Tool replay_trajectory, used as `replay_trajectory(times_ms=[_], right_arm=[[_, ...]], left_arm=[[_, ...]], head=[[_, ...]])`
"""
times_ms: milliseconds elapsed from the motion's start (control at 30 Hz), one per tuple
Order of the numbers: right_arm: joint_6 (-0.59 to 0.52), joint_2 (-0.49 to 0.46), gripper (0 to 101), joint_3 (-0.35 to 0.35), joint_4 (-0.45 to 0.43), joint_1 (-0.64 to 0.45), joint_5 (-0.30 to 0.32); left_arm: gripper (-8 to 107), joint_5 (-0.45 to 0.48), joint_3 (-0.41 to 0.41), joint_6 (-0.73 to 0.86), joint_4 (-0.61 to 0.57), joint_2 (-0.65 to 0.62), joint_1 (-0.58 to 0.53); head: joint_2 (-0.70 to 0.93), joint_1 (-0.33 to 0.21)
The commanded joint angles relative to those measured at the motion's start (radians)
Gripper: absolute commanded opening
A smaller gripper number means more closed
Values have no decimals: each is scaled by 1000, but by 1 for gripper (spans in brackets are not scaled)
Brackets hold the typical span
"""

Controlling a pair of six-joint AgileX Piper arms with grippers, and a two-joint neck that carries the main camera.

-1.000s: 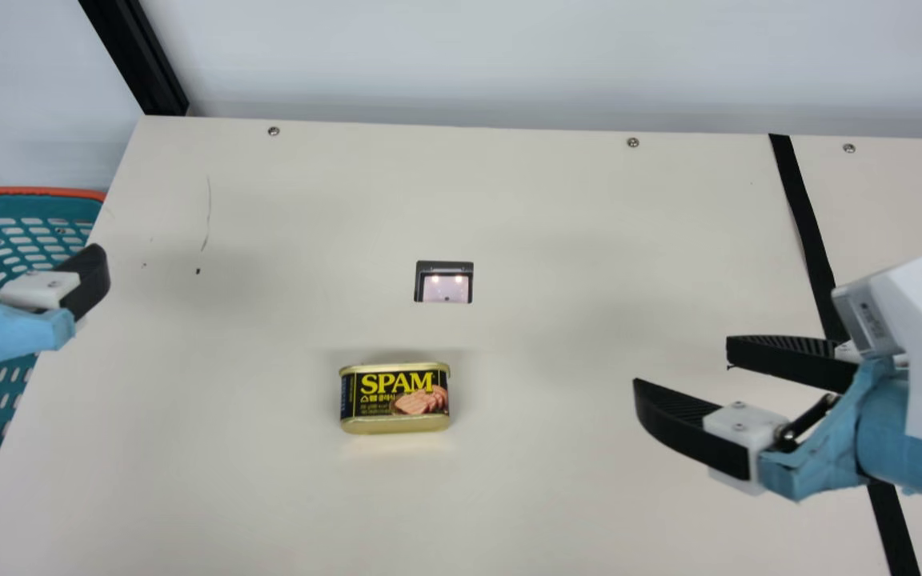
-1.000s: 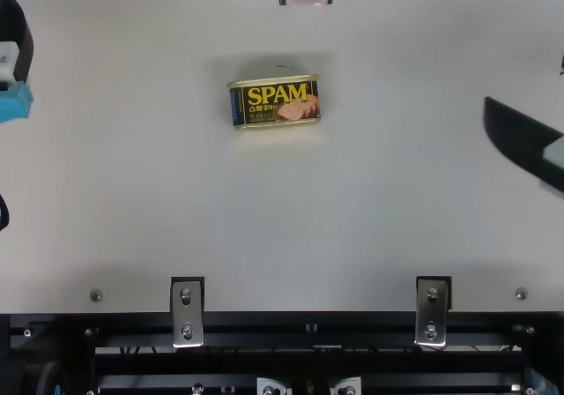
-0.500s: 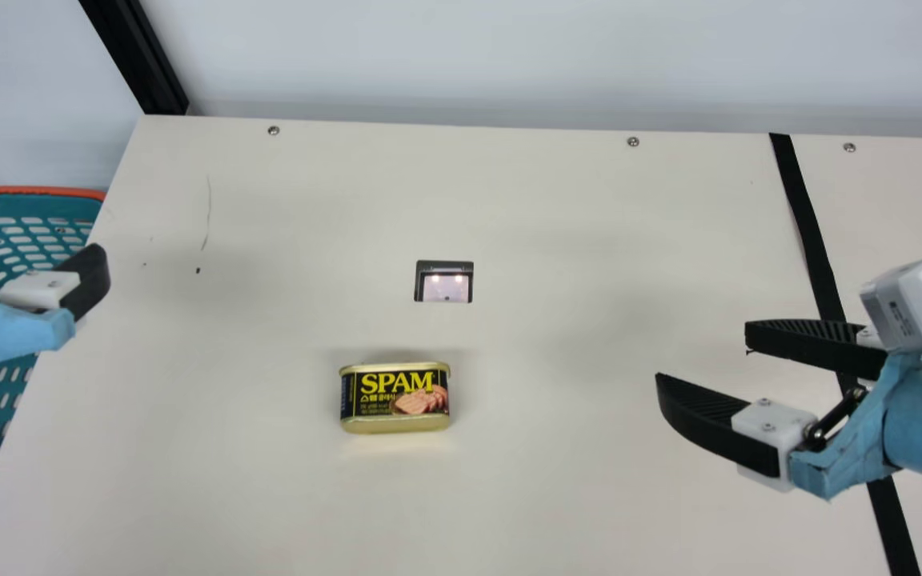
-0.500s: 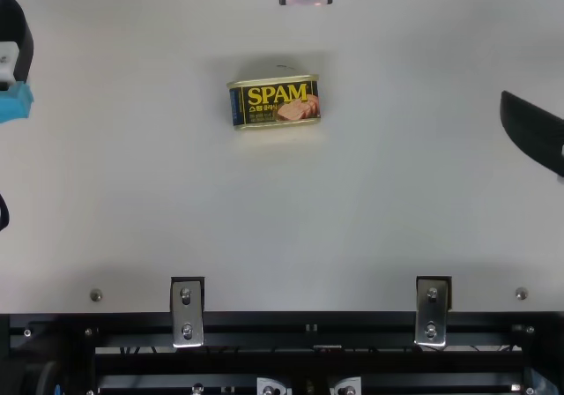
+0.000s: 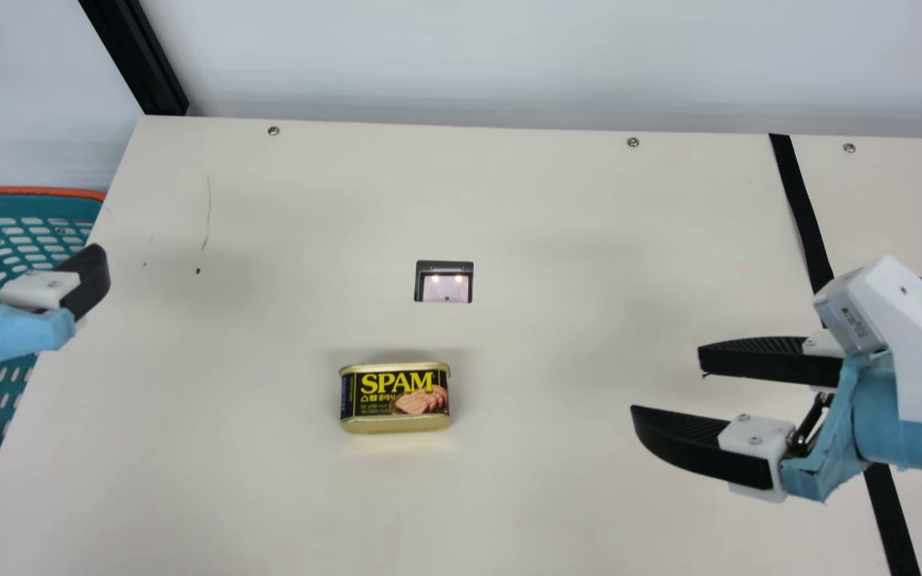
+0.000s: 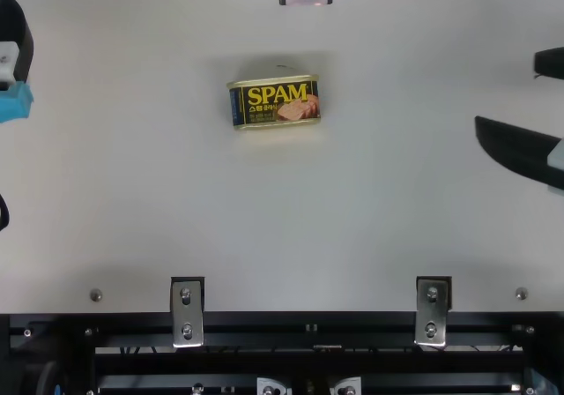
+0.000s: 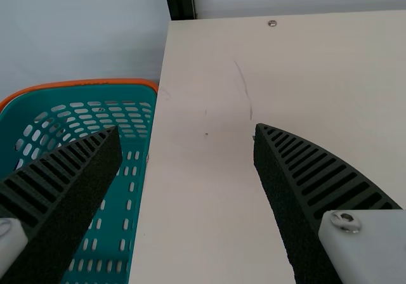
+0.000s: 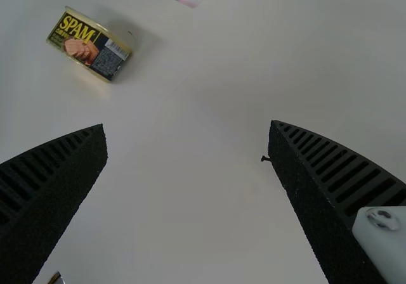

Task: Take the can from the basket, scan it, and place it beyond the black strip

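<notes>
At the near edge of the table [image 5: 269,496], two metal brackets [image 6: 187,311] are fixed. Farther in, the can [image 5: 395,398] sits on the table, well apart from both claws and short of the black strip [image 5: 805,216]. To its right, the right claw [image 5: 667,385] is wide open with nothing between its fingers. Beyond the can is a small lit scanner window [image 5: 445,288]. The left claw [image 5: 38,248], also spread and holding nothing, is by the teal basket [image 5: 37,190] with the orange rim
</notes>
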Motion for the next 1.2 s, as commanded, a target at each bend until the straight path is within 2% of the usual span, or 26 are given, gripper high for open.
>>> replay_trajectory(times_ms=[0,633,900,1000,1167], right_arm=[[-6,9,101,0,5,16,6],[-32,116,101,10,107,177,17],[-26,152,101,11,131,250,-3],[-18,158,101,8,138,261,-26],[-19,158,101,11,140,260,-26]], left_arm=[[90,0,0,0,0,0,0],[90,0,0,0,0,0,0],[90,0,0,0,0,0,0],[90,0,0,0,0,0,0],[90,0,0,0,0,0,0]], head=[[-4,-10],[-4,-10],[-4,-10],[-4,-10],[-4,-10]])
